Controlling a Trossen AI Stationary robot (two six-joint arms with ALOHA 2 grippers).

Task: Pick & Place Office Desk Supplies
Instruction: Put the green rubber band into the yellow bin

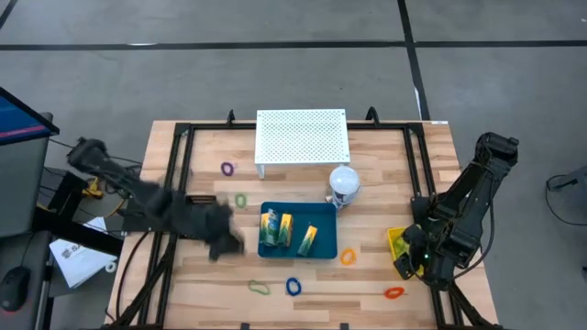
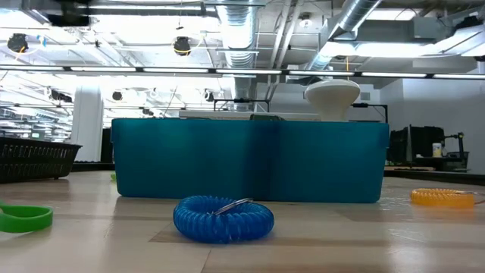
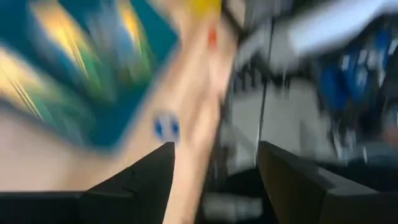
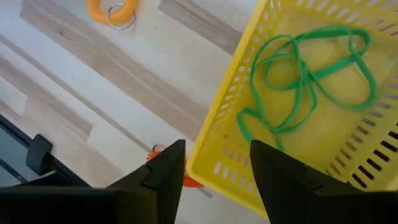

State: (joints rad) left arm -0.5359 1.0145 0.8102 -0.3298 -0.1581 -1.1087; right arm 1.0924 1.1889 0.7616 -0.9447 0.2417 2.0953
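A blue tray [image 1: 323, 216] holds green-and-yellow packets [image 1: 275, 227]; it also fills the low view [image 2: 250, 159]. Small loops lie on the table: purple [image 1: 227, 169], green [image 1: 240, 199], a second green [image 1: 259, 287], blue [image 1: 293, 286], orange [image 1: 348, 258], red-orange [image 1: 394, 293]. My left gripper [image 1: 229, 246] hovers open just left of the tray, and its wrist view [image 3: 214, 146] is blurred. My right gripper [image 4: 214, 149] is open over the rim of a yellow basket [image 4: 298, 81] that holds thin green loops [image 4: 311, 74]. Nothing lies between either pair of fingers.
A white perforated board [image 1: 303, 136] stands at the far middle, with a white cup-shaped object [image 1: 344, 183] in front of it. The yellow basket [image 1: 399, 247] sits near the right edge. A black frame runs along the table's sides. The blue loop [image 2: 223, 218] lies nearest the low camera.
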